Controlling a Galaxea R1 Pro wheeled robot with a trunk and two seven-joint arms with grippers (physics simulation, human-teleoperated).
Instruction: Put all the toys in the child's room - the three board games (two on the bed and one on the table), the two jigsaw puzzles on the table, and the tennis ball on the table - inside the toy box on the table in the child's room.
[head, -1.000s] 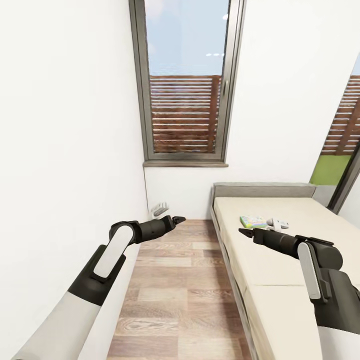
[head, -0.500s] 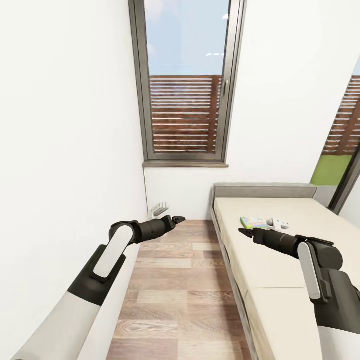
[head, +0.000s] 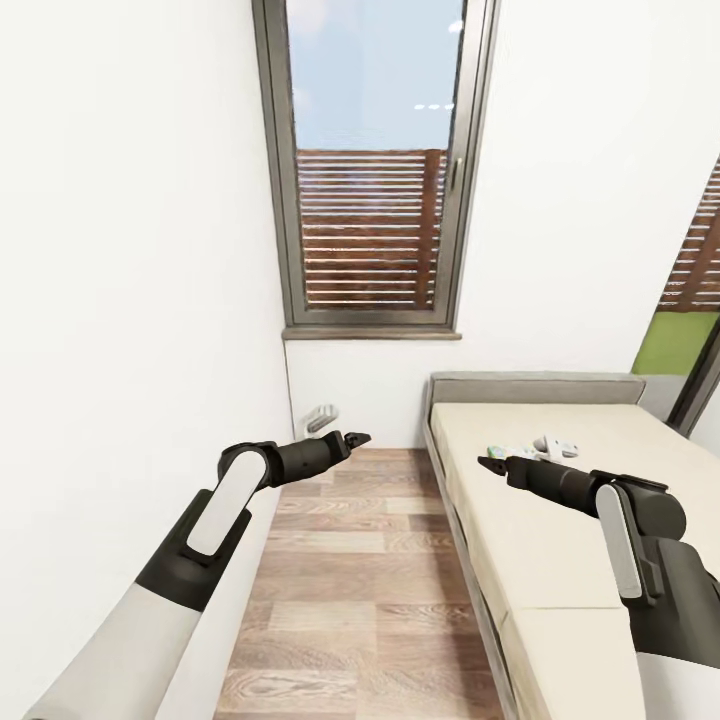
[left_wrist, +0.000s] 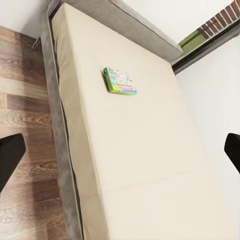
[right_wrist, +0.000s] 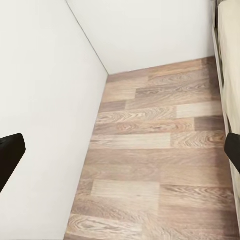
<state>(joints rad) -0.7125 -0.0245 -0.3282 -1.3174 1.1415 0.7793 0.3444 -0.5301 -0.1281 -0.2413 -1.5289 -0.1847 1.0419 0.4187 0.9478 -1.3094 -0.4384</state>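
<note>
Bed (left_wrist: 125, 150) | board game (left_wrist: 120, 81) lying flat, possibly two | both grippers wide, empty

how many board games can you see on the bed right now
1 for sure: a green-edged board game lying flat on the bed, toward the headboard end. The head view shows something pale beside it, partly behind the right gripper; it may be a second one, too unclear to tell.
</note>
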